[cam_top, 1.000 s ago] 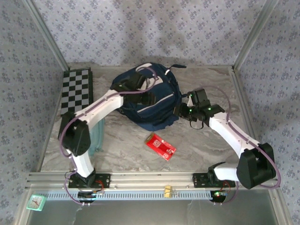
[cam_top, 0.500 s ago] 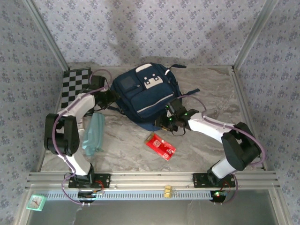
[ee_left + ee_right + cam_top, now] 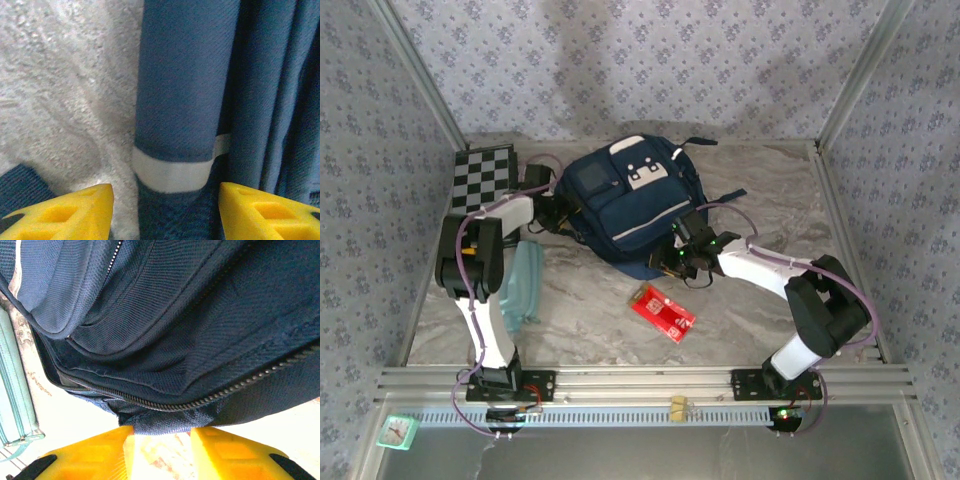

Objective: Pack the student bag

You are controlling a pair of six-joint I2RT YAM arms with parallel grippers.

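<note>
Navy bag [image 3: 630, 200] far-centre on marble table [image 3: 740, 310]. White print on the one red packet [image 3: 662, 312] near it, unreadable. One chessboard [image 3: 480, 180] far left, one teal pouch [image 3: 523, 285] left. Left gripper [image 3: 165, 205] open, straddling a white-striped fold. Right gripper [image 3: 162, 447] slightly apart at near hem, grip unclear.

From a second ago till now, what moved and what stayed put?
The left end effector drew back from over the student bag to its left side. The bag stayed about as it was, pockets up. The right end effector moved from the bag's right side to its near edge. The red packet, teal pouch and checkerboard stayed put.
</note>
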